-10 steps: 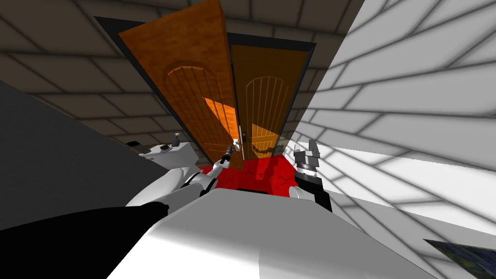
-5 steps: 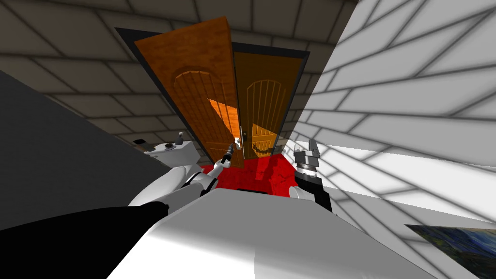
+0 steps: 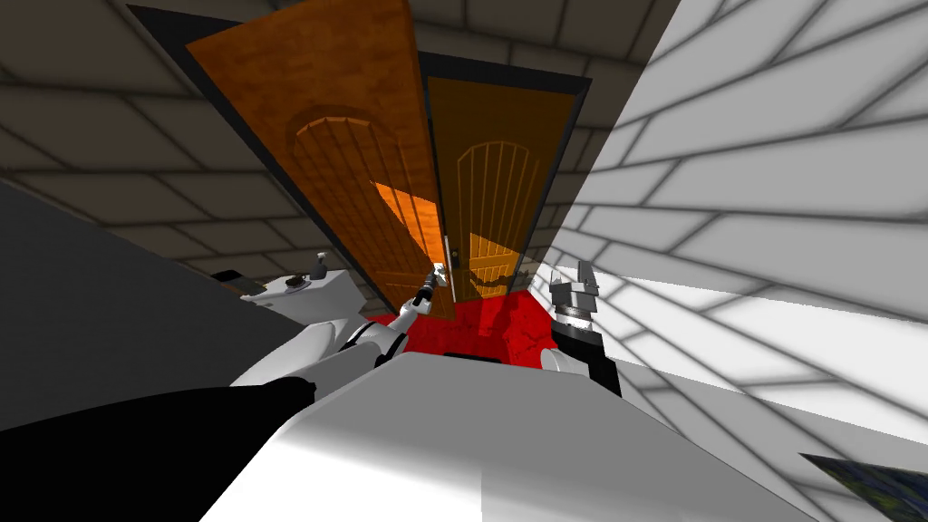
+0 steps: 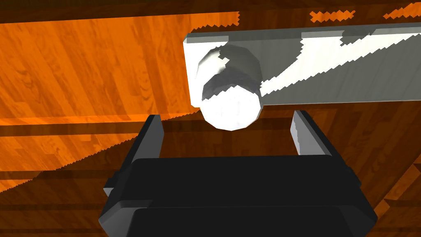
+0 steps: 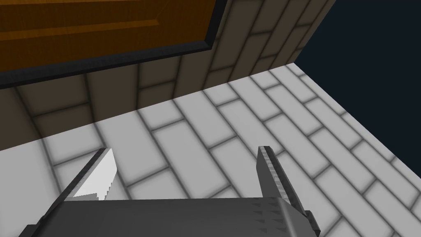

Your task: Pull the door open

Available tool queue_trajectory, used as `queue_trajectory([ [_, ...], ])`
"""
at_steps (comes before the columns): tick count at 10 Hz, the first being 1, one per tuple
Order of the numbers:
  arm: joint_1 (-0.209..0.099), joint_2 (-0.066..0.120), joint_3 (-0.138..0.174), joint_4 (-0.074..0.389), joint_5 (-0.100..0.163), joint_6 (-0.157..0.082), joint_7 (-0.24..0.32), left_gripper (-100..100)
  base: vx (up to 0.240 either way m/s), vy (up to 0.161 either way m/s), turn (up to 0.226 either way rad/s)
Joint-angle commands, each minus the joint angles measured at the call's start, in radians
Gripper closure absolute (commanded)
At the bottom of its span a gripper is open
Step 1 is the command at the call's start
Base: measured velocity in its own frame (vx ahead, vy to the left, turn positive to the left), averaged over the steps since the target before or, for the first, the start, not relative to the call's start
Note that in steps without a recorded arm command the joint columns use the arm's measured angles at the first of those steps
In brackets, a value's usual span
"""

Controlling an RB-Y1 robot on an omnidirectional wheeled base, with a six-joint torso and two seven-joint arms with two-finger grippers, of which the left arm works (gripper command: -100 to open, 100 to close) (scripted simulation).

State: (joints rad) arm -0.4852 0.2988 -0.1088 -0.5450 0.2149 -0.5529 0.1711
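An orange-brown wooden double door stands ahead. Its left leaf [image 3: 344,163] is swung out toward me, and the right leaf [image 3: 494,181] sits in its dark frame. My left gripper [image 3: 433,276] reaches to the handle [image 3: 440,268] at the left leaf's free edge. In the left wrist view a white round knob [image 4: 230,103] on a pale plate [image 4: 329,70] sits just past the fingertips of my left gripper [image 4: 228,127]. Its fingers are open, clear of the knob's sides. My right gripper [image 3: 584,270] is raised by the white brick wall, open [image 5: 185,164] and holding nothing.
A red floor [image 3: 489,326] lies between me and the door. A white fixture [image 3: 308,290] with small items on top stands close on the left, beside a dark grey surface [image 3: 91,299]. The white brick wall [image 3: 770,181] runs close along the right.
The whole head view swung one way and back, which is my own movement. My left gripper stays at the door handle. The right arm holds its pose.
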Motion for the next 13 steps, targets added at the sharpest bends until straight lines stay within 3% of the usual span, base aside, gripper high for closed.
queue_trajectory([
  [1, 0.002, 0.0, 0.006, -0.002, 0.002, -0.002, -0.005, -100, 0.211, 0.009, -0.034],
  [3, 0.002, 0.0, 0.006, -0.002, 0.002, -0.002, -0.004, -100, 0.138, -0.013, -0.011],
  [4, 0.002, 0.0, 0.006, -0.002, 0.002, -0.002, -0.004, 100, -0.008, 0.003, 0.003],
  [9, 0.002, 0.0, 0.006, -0.002, 0.002, -0.002, -0.004, 100, -0.016, 0.002, -0.001],
  [13, 0.0, 0.009, -0.025, 0.0, -0.027, -0.009, 0.041, 100, -0.172, 0.123, -0.138],
])
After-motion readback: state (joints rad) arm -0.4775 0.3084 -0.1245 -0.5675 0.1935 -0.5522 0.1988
